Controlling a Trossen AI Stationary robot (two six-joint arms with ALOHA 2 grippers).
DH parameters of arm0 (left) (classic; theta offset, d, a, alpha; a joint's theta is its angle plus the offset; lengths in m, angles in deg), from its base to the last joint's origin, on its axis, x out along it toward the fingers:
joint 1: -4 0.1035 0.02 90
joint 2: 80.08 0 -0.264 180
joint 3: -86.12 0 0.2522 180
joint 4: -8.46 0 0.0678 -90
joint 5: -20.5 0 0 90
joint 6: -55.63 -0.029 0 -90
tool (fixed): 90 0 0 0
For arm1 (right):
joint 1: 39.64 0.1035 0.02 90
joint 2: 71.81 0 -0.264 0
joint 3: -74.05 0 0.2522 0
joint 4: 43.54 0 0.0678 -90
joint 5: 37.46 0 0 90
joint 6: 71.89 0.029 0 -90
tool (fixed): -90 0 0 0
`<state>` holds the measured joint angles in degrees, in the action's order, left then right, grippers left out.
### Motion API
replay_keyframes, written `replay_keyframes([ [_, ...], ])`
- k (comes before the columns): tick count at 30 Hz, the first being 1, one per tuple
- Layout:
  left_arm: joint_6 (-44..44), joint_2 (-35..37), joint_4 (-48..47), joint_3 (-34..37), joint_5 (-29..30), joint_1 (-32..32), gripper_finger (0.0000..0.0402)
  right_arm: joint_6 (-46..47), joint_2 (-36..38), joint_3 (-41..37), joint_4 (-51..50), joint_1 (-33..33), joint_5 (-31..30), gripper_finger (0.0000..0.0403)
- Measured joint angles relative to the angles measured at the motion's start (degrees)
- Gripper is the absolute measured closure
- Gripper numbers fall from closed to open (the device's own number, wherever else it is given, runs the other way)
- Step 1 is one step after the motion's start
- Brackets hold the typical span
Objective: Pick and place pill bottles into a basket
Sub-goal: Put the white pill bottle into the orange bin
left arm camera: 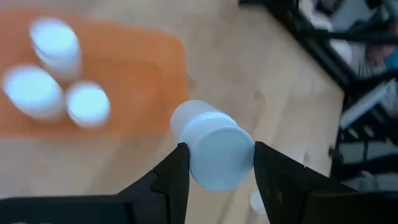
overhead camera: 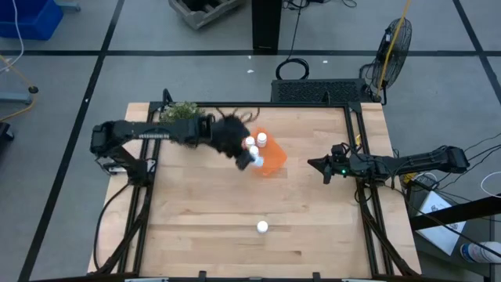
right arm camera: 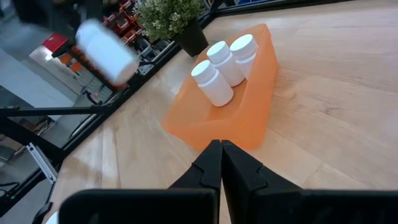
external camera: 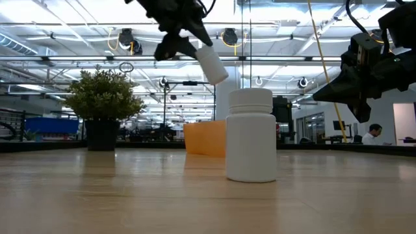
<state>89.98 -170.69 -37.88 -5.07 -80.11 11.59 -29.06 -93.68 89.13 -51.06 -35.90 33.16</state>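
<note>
The orange basket sits on the table mid-far, next to the potted plant. Three white pill bottles stand upright in the basket. My left gripper is shut on a fourth bottle, high over the basket's near left corner. A fifth bottle stands upright on the table near the front edge, large in the low view. My right gripper is shut and empty, right of the basket, pointing at it. My left gripper pinches the bottle's side wall between its two fingers, near one end. The fingers come from above, slanting down toward the table's right. The bottle is lifted clear and hangs tilted below the fingers, its free end lower.
The plant stands just behind and left of the basket, under my left arm. Bare wood lies between the basket and the front bottle. A black frame runs along the table's right edge.
</note>
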Motion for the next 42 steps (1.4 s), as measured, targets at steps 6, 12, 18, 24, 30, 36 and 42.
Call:
replay_keyframes([
  [6,-3.9,-1.2,1.9,-4.3,-3.5,7.5,0.024,0.0,0.0,0.0,0.0,0.0,0.0,0.0403],
  [12,-6.3,-6.7,0.9,-9.8,-7.5,11.0,0.0244,0.0,0.0,0.0,0.0,0.0,0.0,0.0403],
  [18,-10.0,-15.2,-1.6,-14.9,-10.0,11.2,0.024,0.2,0.0,0.0,0.0,0.0,0.0,0.0403],
  [24,-16.1,-23.4,-8.5,-19.5,-9.6,10.6,0.0244,0.4,0.1,0.0,1.4,0.0,0.0,0.0403],
  [30,-25.1,-28.0,-15.2,-24.1,-5.6,10.2,0.024,0.4,0.1,0.0,2.8,0.0,0.0,0.0403],
  [36,-29.2,-29.7,-17.1,-24.5,-3.4,10.7,0.0244,0.4,0.1,0.0,2.9,0.0,0.0,0.0403],
  [42,-30.5,-30.4,-16.3,-24.5,-2.1,11.0,0.0235,0.0,0.0,0.0,2.5,0.0,0.0,0.0403],
])
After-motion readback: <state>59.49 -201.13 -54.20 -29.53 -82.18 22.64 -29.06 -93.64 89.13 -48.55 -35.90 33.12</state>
